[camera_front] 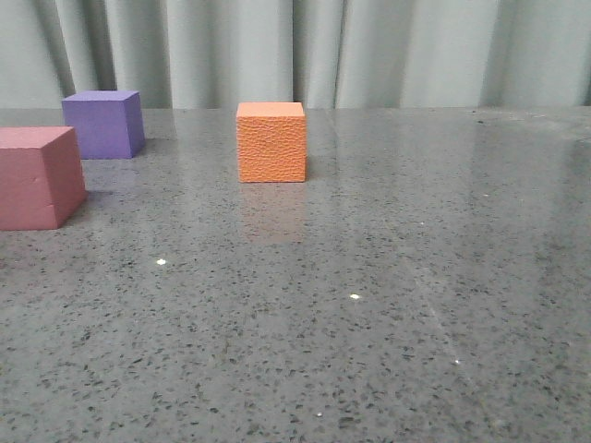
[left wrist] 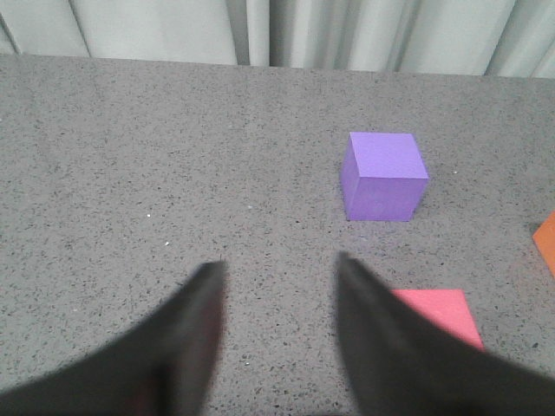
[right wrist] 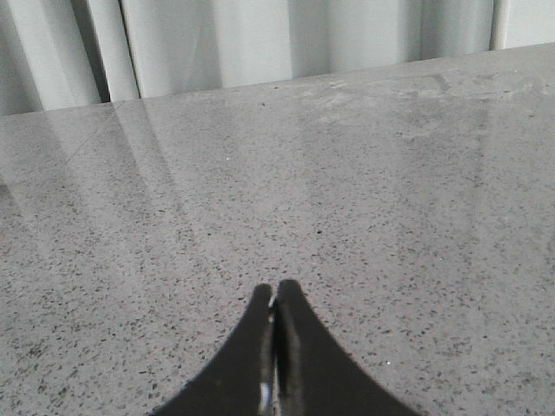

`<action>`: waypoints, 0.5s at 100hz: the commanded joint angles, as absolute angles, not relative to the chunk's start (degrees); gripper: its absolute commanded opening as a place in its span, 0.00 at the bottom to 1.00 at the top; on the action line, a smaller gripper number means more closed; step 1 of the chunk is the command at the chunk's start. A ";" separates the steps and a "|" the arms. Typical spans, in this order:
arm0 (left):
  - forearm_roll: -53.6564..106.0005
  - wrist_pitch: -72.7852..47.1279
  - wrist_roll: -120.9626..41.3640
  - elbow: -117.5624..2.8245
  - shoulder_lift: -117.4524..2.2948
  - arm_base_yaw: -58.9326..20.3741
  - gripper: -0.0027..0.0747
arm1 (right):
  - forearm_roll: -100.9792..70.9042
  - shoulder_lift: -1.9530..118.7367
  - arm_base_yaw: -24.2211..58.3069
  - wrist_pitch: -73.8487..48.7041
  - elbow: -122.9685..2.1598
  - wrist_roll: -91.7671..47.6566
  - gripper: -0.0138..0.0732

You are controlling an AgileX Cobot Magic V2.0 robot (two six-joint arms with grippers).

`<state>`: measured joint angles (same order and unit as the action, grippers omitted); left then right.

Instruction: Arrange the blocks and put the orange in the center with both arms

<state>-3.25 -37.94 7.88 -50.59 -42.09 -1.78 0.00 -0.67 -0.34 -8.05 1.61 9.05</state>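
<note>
Orange foam, pebbled on its faces: the orange cube (camera_front: 271, 141) stands alone near the middle of the grey speckled stone table (camera_front: 388, 305), well apart from the other two. The smooth purple foam cube (camera_front: 103, 124) sits far back on my left, and the pink-red foam cube (camera_front: 37, 177) lies nearer, at the left edge of the front view. My left gripper (left wrist: 279, 270) hangs with fingers spread and empty above bare table, the pink-red cube just beside one finger. My right gripper (right wrist: 275, 299) is pinched closed on nothing. I judge arranging has barely begun; next my left should centre over the pink-red cube before clamping.
</note>
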 commanded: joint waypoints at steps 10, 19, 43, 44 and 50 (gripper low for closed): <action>-0.82 -33.23 7.52 -52.61 -42.15 -1.80 0.93 | 0.00 -1.90 -0.83 -3.37 0.79 8.75 0.08; 0.00 -33.71 7.23 -52.70 -42.15 -1.80 0.87 | 0.00 -1.90 -0.83 -3.37 0.79 8.75 0.08; 10.83 -33.28 1.04 -56.56 -45.07 -2.16 0.87 | 0.00 -1.90 -0.83 -3.37 0.79 8.75 0.08; 11.37 -33.27 0.90 -56.80 -45.25 -2.31 0.87 | 0.00 -1.90 -0.83 -3.37 0.79 8.75 0.08; 12.58 -33.17 0.00 -58.94 -47.18 -3.62 0.87 | 0.00 -1.90 -0.83 -3.37 0.79 8.75 0.08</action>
